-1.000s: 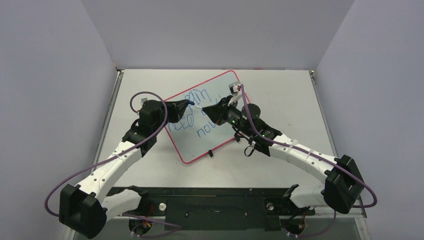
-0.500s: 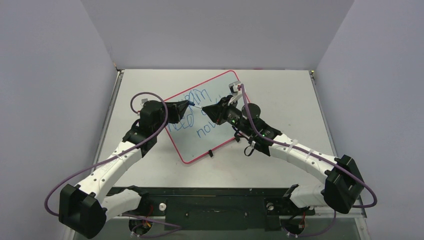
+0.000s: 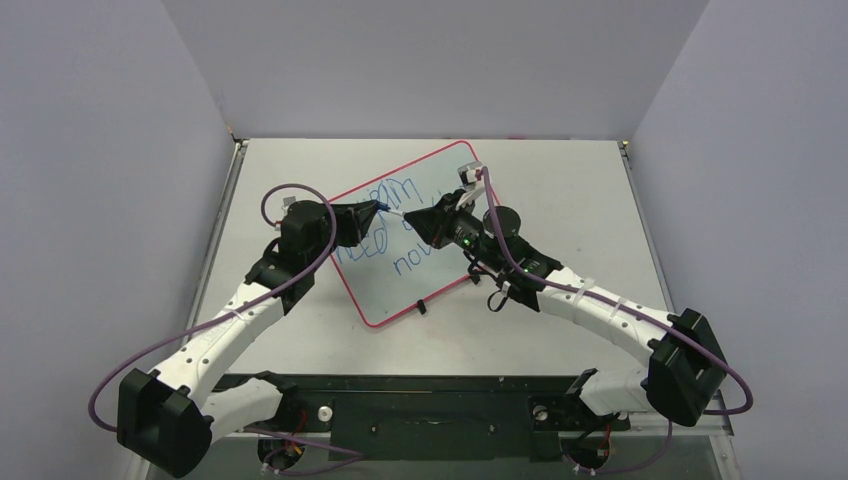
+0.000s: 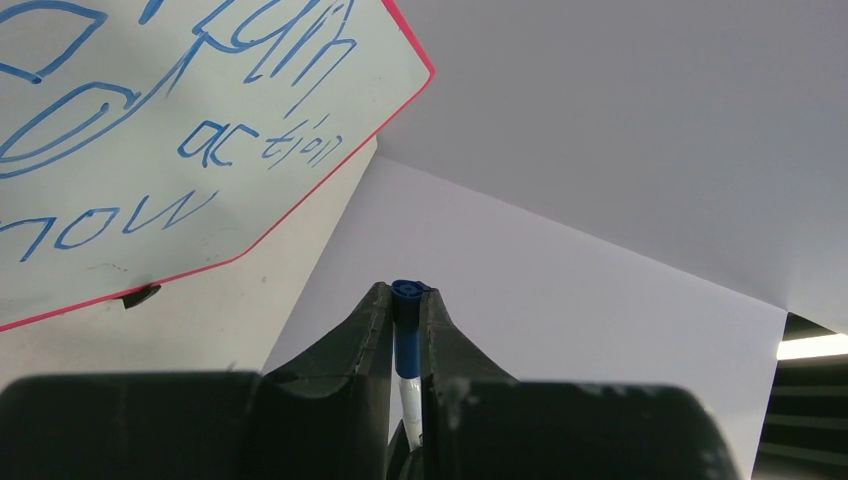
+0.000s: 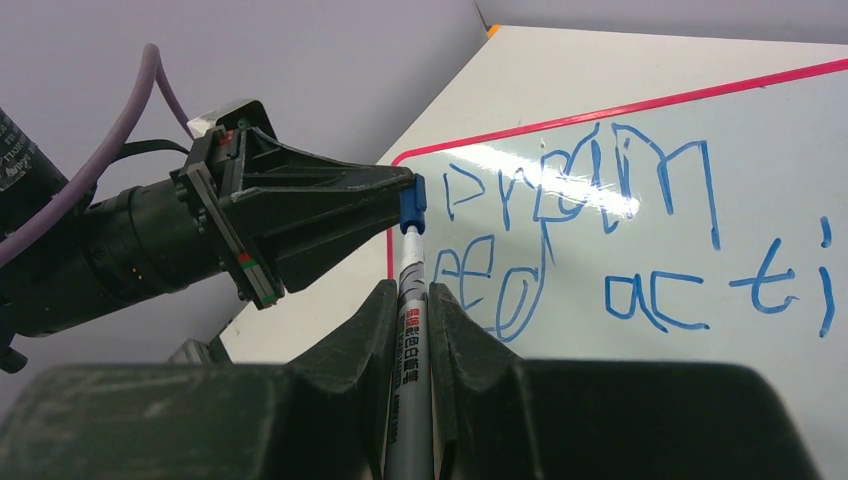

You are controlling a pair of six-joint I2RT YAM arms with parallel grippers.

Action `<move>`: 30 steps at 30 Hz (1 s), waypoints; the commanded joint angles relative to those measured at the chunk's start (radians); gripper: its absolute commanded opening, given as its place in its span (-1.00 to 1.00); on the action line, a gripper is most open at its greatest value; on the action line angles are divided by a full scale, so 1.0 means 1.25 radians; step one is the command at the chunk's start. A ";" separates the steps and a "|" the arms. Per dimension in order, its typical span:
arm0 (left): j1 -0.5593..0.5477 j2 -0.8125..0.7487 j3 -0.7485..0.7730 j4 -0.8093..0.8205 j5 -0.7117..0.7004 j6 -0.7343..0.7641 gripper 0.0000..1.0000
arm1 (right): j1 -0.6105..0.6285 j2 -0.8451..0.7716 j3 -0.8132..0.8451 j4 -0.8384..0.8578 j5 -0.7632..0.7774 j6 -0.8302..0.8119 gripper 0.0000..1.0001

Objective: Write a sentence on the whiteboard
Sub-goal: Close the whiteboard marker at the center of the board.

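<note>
The whiteboard with its red rim lies tilted on the table. The sentence is in blue rows; "action" and "now" show in the left wrist view. Both grippers meet tip to tip over the board's left part. My right gripper is shut on the grey marker. My left gripper is shut on the marker's blue cap, which sits over the marker's end. The marker bridges the two grippers, raised above the board.
A black clip sticks out from the board's near edge. Grey table extends right of the board, bounded by lilac walls. The black base rail runs along the near edge.
</note>
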 commanded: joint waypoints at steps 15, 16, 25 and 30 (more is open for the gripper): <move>-0.019 -0.013 0.041 0.032 0.003 -0.003 -1.00 | -0.008 0.031 0.048 0.065 0.022 0.009 -1.00; -0.020 -0.013 0.041 0.035 0.005 -0.006 -1.00 | -0.007 0.032 0.050 0.066 0.022 0.010 -1.00; -0.043 -0.012 0.060 0.043 0.007 -0.009 -1.00 | -0.005 0.058 0.072 0.071 0.021 0.014 -1.00; -0.058 -0.006 0.066 0.048 0.017 -0.012 -1.00 | -0.002 0.072 0.079 0.078 0.005 0.004 -1.00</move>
